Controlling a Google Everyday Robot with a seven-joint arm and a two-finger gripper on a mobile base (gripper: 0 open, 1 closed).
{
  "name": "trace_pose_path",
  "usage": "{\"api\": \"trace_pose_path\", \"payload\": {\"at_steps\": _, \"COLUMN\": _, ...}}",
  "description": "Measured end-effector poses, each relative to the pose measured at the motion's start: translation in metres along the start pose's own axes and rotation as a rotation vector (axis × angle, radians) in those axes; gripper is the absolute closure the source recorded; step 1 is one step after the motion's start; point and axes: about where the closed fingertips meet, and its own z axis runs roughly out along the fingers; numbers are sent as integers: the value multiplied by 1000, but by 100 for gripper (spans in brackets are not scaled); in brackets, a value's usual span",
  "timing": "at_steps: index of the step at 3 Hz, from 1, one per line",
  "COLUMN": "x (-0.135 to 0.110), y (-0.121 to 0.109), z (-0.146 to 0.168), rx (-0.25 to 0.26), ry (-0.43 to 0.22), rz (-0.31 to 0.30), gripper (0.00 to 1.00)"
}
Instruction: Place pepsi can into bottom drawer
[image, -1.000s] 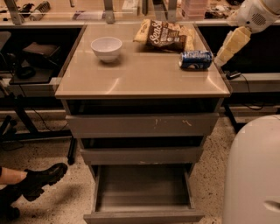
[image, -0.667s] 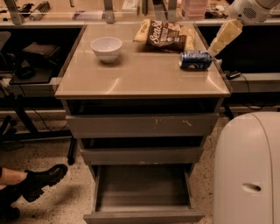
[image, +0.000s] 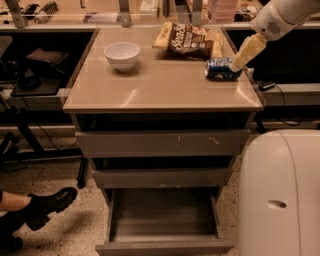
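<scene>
Three drawers sit stacked under the tan cabinet top (image: 160, 92), and only the bottom drawer (image: 165, 247) stands pulled out toward the floor in front, its plain grey front nearest me. The pepsi can (image: 221, 69) is up on the cabinet top, not in the drawer. It lies on its side close to the right edge, just in front of the brown-and-yellow chip bag (image: 190, 41). The gripper (image: 238, 62) slants in from the upper right at the end of a white arm (image: 282, 17), its pale yellow tip right at the can's right end. From where I stand I cannot tell whether it is touching the can or only beside it, but it has no hold on the can. A white bowl (image: 121, 54) rests upright on the left part of the top, well apart from the can. The robot's rounded white body (image: 280, 195) fills the lower right, beside the cabinet, and over on the left a black shoe (image: 49, 204) rests on the speckled floor.
</scene>
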Motion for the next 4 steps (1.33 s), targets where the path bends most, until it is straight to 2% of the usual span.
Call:
{"api": "trace_pose_path", "payload": {"at_steps": 1, "x": 3, "y": -11, "z": 36, "rx": 7, "ry": -3, "rz": 28, "gripper": 0}}
{"api": "trace_pose_path", "payload": {"at_steps": 2, "x": 6, "y": -28, "z": 60, "rx": 53, "ry": 14, "rz": 37, "gripper": 0}}
{"api": "trace_pose_path", "payload": {"at_steps": 3, "x": 6, "y": -28, "z": 62, "rx": 53, "ry": 13, "rz": 37, "gripper": 0}}
{"api": "trace_pose_path", "payload": {"at_steps": 4, "x": 10, "y": -19, "z": 81, "rx": 7, "ry": 8, "rz": 45, "gripper": 0}}
